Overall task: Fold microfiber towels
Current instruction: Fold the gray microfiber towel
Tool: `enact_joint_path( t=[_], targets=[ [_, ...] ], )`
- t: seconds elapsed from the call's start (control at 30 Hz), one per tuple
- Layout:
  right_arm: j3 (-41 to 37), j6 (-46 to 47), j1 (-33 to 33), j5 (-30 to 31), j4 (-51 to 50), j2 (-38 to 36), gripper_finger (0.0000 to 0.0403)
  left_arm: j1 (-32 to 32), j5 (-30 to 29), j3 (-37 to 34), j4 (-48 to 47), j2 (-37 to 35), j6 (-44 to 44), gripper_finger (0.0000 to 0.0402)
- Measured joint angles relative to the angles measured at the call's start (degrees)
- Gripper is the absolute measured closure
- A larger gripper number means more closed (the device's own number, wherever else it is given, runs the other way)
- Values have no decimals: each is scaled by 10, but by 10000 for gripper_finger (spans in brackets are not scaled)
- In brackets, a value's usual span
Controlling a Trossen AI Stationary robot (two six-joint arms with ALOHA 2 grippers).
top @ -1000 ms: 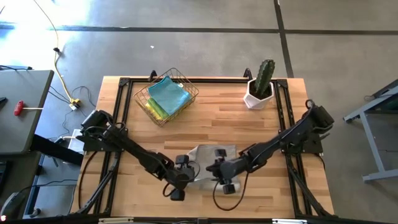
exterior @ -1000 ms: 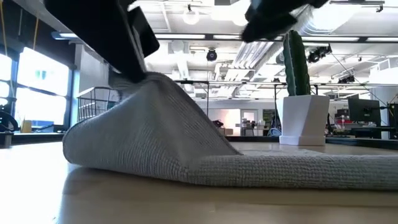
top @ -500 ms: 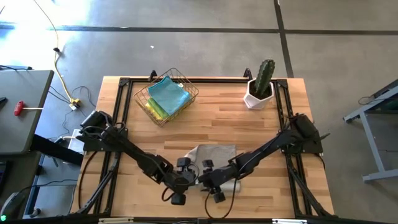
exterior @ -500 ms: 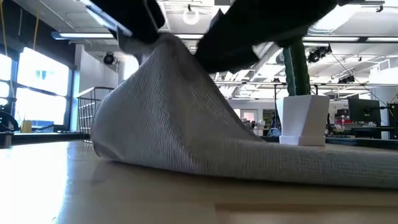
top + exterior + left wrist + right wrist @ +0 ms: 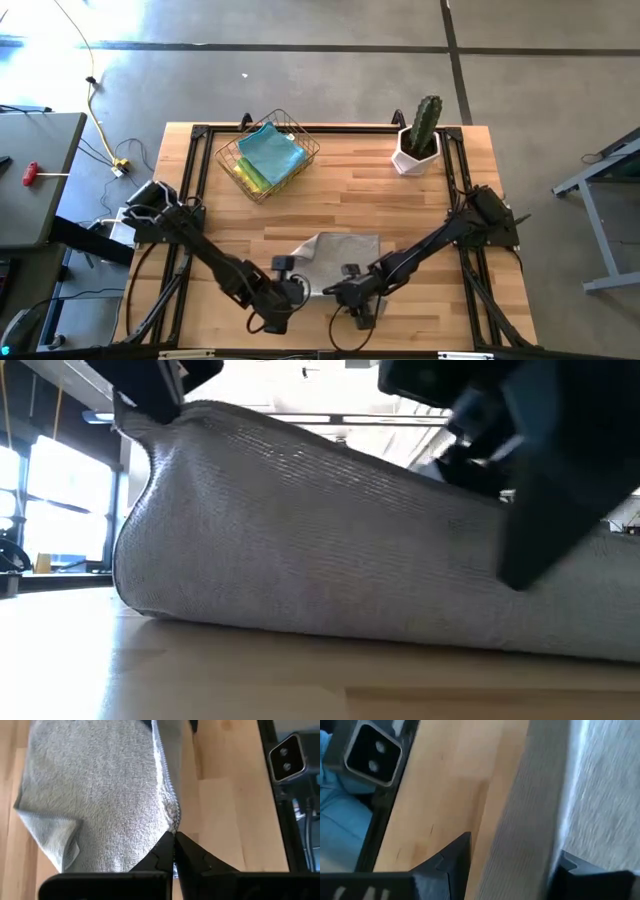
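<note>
Two dark robot arms meet over a grey microfiber towel (image 5: 335, 252) near the front edge of the wooden table (image 5: 420, 210). The left gripper (image 5: 174, 840) has its fingers pressed together on the towel's hemmed edge, pinching a corner that the table-level camera shows lifted off the wood, the cloth draping down from it in a broad slope. The right gripper (image 5: 352, 293), just beside the left one at the towel's front edge, has its fingers (image 5: 451, 856) spread apart with a band of the grey cloth running between them; whether they press on it cannot be told. The far part of the towel lies flat on the table. Toward the back left stands a wire basket (image 5: 232, 152) holding light blue (image 5: 270, 152) and lime green (image 5: 250, 178) towels, and at the back right a cactus (image 5: 427, 122) in a white pot (image 5: 413, 158).
</note>
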Motion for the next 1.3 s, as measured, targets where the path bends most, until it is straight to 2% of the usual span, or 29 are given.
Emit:
enact_joint_path(
  t=[0.23, 0.6, 0.77, 0.93, 1.0, 1.07, 1.17, 1.23, 1.3],
  targets=[
    [0, 57, 22, -21, -77, -25, 236, -3, -13, 0, -18, 0, -17, 401],
    [0, 134, 66, 26, -156, -42, 244, -3, -31, 0, -29, 0, -21, 401],
    [0, 165, 77, 35, -205, -42, 290, -2, -32, 0, -31, 0, -21, 401],
    [0, 174, 78, 34, -239, -48, 379, -2, -33, 0, -31, 0, -21, 401],
    [3, 174, 74, 36, -266, -66, 395, 1, -33, 0, -34, -6, -20, 401],
    [28, 174, 67, 68, -333, -87, 389, 9, -34, 0, -38, -19, -19, 401],
    [96, 166, 55, 172, -484, -119, 398, 25, -62, 0, -67, -52, -5, 401],
    [148, 155, 49, 274, -569, -130, 400, 37, -106, 0, -81, -81, 16, 401],
    [196, 127, 37, 370, -623, -130, 397, 49, -180, 0, -85, -117, 46, 401]
  ],
)
